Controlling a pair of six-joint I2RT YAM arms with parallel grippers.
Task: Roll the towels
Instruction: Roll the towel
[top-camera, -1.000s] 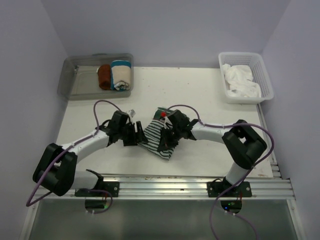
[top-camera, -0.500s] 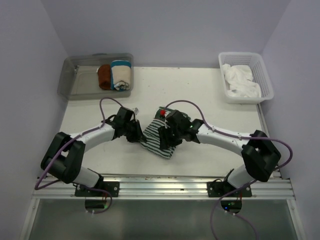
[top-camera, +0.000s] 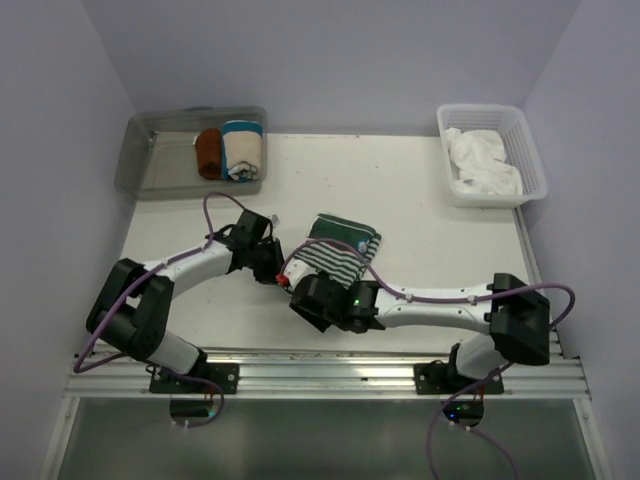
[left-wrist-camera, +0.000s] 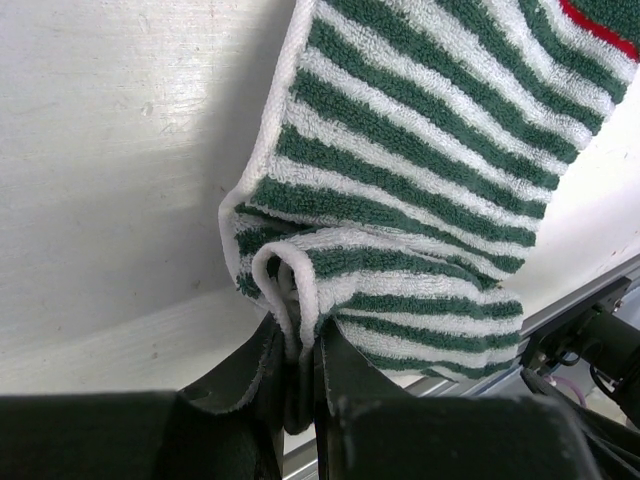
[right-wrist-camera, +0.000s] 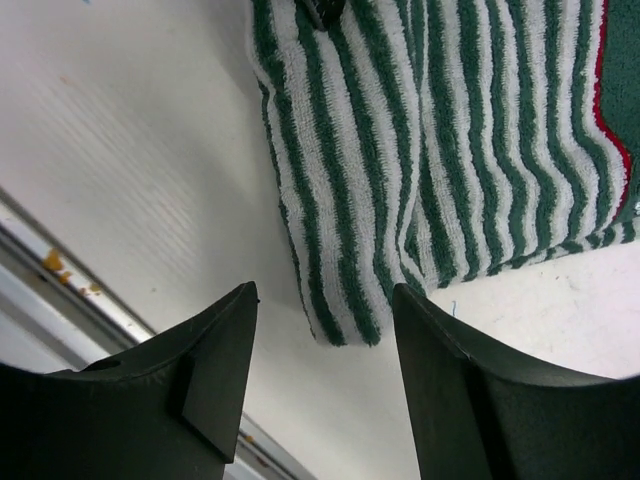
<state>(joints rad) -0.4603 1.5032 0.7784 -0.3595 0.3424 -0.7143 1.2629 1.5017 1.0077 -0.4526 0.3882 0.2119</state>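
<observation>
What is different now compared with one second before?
The left hand closed on the edge of the striped towel. The right hand let it go, opened, and drew back toward the near edge. The white towel in the basket and the rolled towels in the bin did not move.

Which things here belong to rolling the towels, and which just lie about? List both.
Job: striped towel, pinched by the left gripper; white towel in the basket; right gripper, open; brown towel, cream towel, already rolled, both in the clear bin.
Lying about: nothing.
</observation>
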